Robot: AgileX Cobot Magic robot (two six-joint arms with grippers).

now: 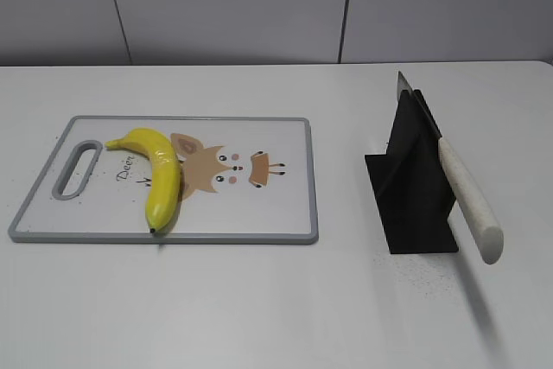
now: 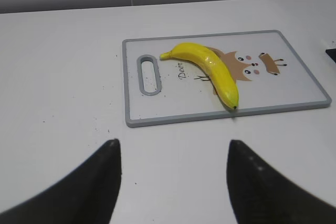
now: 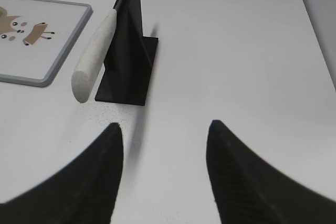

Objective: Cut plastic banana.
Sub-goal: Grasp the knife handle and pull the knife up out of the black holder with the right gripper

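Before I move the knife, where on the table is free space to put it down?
Bare table lies between the cutting board and the black knife stand, and along the front edge below both. The board's right half is free too. The banana crowds its left half; the knife overhangs the stand's right side.

- A white table [image 1: 259,308] fills the lower part of every view — matte, smooth, evenly lit.
- Fine dark specks dust the surface in places, seen most clearly in the two wrist views.
- Behind the table stands a pale grey wall [image 1: 225,6] made of flat panels.
- Thin dark seams [image 1: 346,6] run down between the panels, slightly slanted in the exterior view.
- The light is soft and diffuse — shadows on the tabletop are faint and short.
- In the right wrist view a pale side panel [image 3: 321,19] rises along the table's far right edge.
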